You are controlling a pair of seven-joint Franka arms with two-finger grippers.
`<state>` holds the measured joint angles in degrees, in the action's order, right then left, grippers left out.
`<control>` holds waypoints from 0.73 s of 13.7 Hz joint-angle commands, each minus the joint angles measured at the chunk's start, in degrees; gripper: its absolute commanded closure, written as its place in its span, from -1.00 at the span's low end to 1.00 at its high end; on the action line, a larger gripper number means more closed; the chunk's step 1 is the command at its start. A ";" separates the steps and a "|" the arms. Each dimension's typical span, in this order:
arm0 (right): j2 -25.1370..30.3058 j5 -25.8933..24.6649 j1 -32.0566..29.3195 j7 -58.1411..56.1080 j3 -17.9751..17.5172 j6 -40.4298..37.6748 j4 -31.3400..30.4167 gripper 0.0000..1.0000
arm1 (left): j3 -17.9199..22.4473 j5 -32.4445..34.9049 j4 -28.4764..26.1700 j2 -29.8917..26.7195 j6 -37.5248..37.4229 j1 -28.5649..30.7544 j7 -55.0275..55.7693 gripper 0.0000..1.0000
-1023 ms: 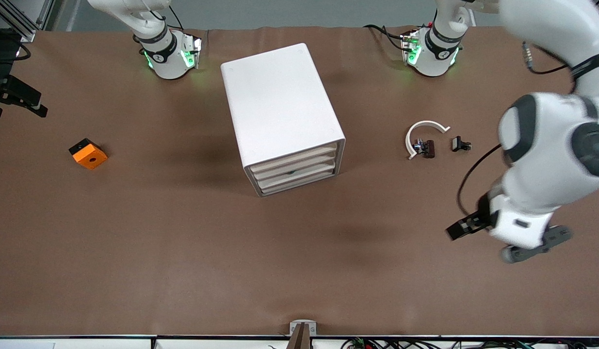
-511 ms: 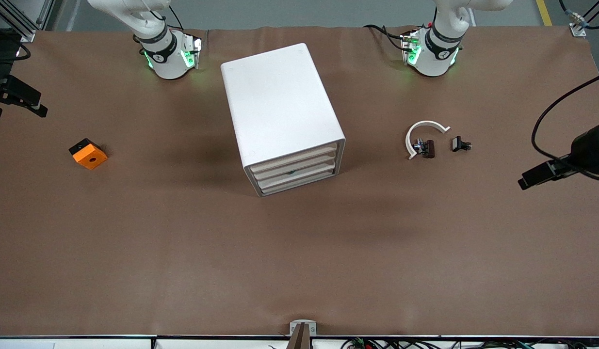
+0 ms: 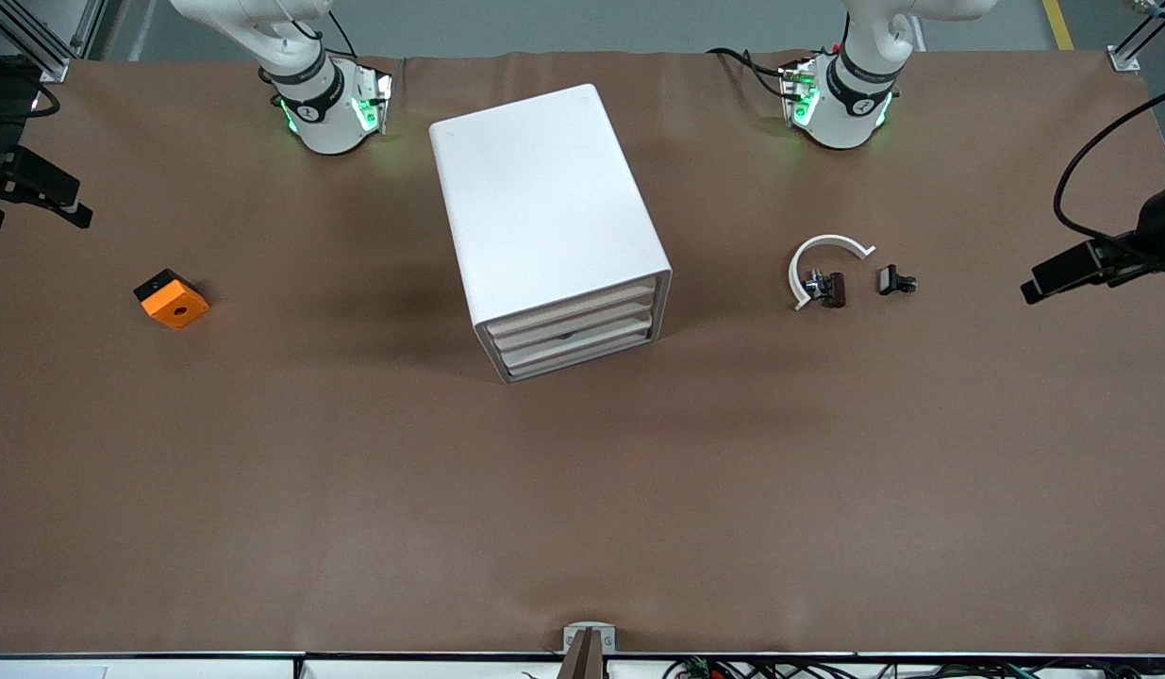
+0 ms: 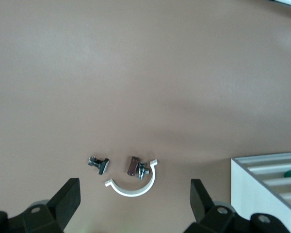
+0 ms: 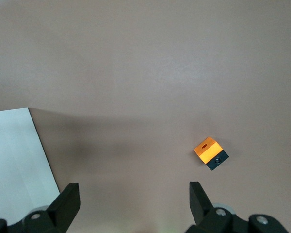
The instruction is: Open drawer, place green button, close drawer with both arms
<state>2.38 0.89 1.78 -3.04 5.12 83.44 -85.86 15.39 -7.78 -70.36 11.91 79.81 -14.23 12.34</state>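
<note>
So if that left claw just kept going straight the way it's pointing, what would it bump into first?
Probably bare brown table. The left gripper hangs open, pointing down, with the white plastic half-ring and two small black clips lying between its fingers in its own view. How exactly the ring lines up is unclear.

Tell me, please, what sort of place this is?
Probably a robotics lab bench: two arm bases bolted to a brown-covered table, aluminium framing at its corner, and a white drawer unit laid out with small parts.
</note>
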 commanded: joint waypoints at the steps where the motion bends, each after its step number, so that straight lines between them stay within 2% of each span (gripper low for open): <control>1: -0.62 -0.71 0.42 0.76 0.15 -0.74 1.39 -1.00 | -3.94 4.33 -7.06 -6.09 0.53 0.43 -0.65 -1.00; 3: -0.62 -0.80 0.41 0.76 0.15 -0.74 1.31 -1.00 | -10.88 9.09 -7.60 -7.33 0.44 3.57 -0.30 -1.00; 4: -0.62 -0.80 0.41 0.76 0.15 -0.74 1.39 -1.00 | -12.30 9.19 -8.47 -7.86 0.44 4.64 -0.21 -1.00; 7: -0.62 -0.71 0.50 0.76 0.15 -0.74 1.31 -1.00 | -12.49 9.28 -11.11 -10.23 0.87 5.26 -0.82 -1.00; 9: -0.62 -0.71 0.42 0.76 0.15 -0.83 1.31 -1.00 | -12.58 9.36 -15.58 -13.30 4.64 5.35 -1.18 -1.00; 10: -0.62 -0.71 0.50 0.76 0.15 -0.83 1.31 -1.00 | -12.93 9.36 -15.86 -13.49 4.74 5.27 -1.18 -1.00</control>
<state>2.38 0.89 1.79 -3.04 5.12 83.43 -85.86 3.85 0.48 -81.33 2.31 82.11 -9.64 11.89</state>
